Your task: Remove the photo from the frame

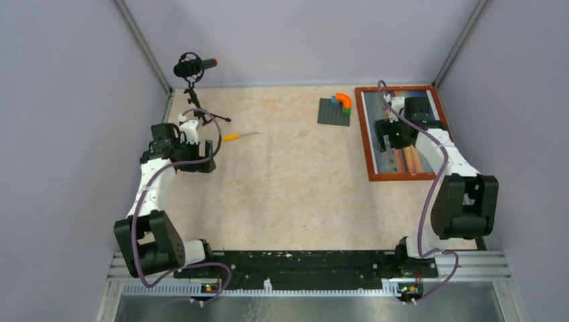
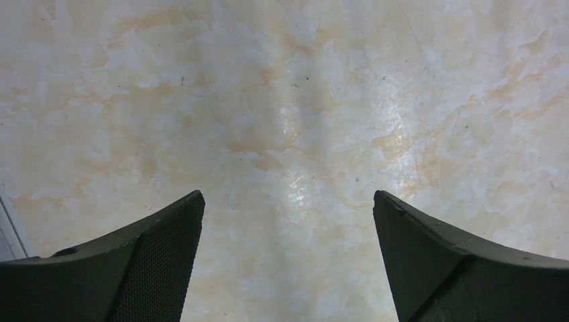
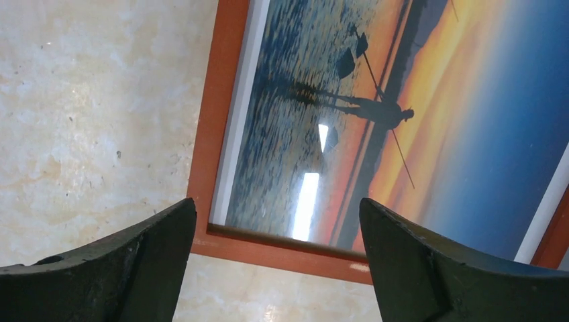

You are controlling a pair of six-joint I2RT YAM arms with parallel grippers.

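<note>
Two claws hang released, jaws spread wide. The right claw (image 3: 276, 204) hovers over the frame (image 3: 213, 114), which lies face up at the far right of the desk (image 1: 282, 194) with the photo (image 3: 315, 121) inside it. The left claw (image 2: 288, 201) hovers over the desk's left side.

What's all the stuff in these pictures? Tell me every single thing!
frame: one, reddish-brown, flat at the table's far right
photo: one, orange and blue sunset, inside the frame, face up
baseplate: one, grey, just left of the frame
bricks: a few, orange, green and blue, on the baseplate
tool: one, orange handle, far left area
microphone: one, black with a red tip, on a stand, far left corner
table: one, beige marbled
left end effector: one, black, open over bare table
right end effector: one, black, open over the frame's edge
</note>
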